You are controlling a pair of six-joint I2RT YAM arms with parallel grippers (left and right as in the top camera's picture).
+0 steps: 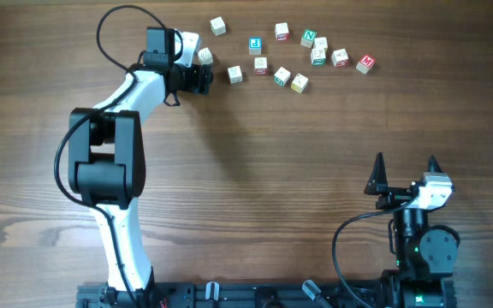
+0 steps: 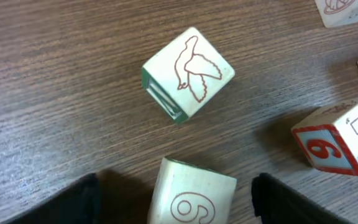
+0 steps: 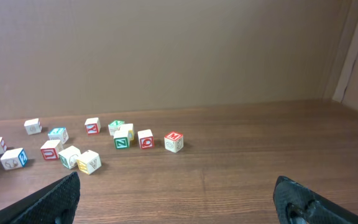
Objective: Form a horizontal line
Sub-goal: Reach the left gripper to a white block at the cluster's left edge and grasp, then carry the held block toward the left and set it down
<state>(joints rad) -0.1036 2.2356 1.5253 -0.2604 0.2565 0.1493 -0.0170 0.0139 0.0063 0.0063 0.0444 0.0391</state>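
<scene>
No row of three touching pale cubes shows in any view; the cubes lie scattered. My left gripper [image 1: 205, 79] is at the far left of the cube cluster, low over the table, and open. In the left wrist view a cream cube with an outlined 6 or 9 [image 2: 194, 199] sits between my open fingers with a gap on each side. A cream cube with a bird drawing [image 2: 188, 73] lies just beyond it. My right gripper [image 1: 405, 164] is open and empty at the near right, far from the cubes; it also shows in the right wrist view [image 3: 179, 202].
Several lettered cubes are scattered along the far side of the table [image 1: 282, 75], also seen in the right wrist view [image 3: 122, 138]. A cube with a red-framed 9 [image 2: 334, 140] lies right of my left fingers. Black cables loop by both arms.
</scene>
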